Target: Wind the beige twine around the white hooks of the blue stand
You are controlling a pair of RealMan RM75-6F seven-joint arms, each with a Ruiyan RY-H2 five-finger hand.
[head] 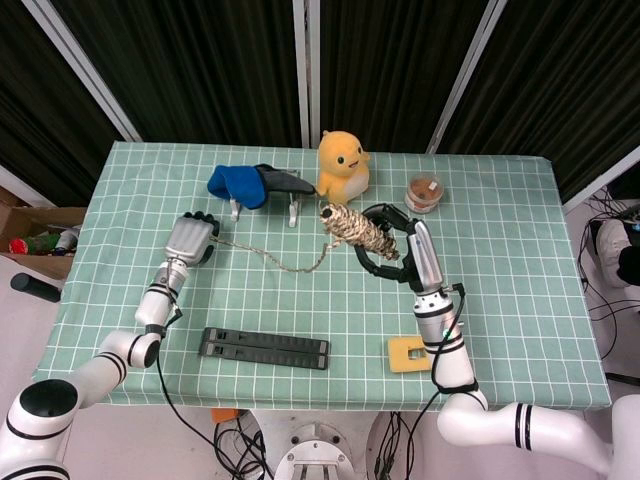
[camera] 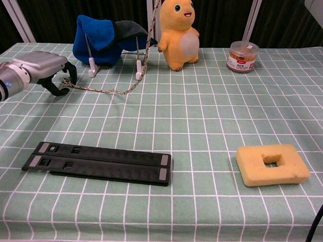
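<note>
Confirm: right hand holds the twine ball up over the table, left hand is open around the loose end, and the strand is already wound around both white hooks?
Not wound yet. Chest view shows the strand lying slack on the table, running past the white hooks without wrapping them. The rest stands: right hand holds the twine ball, left hand is open around the end.

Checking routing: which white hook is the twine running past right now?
The right hook; the twine hangs down beside it from the spool. The left hook stands clear.
</note>
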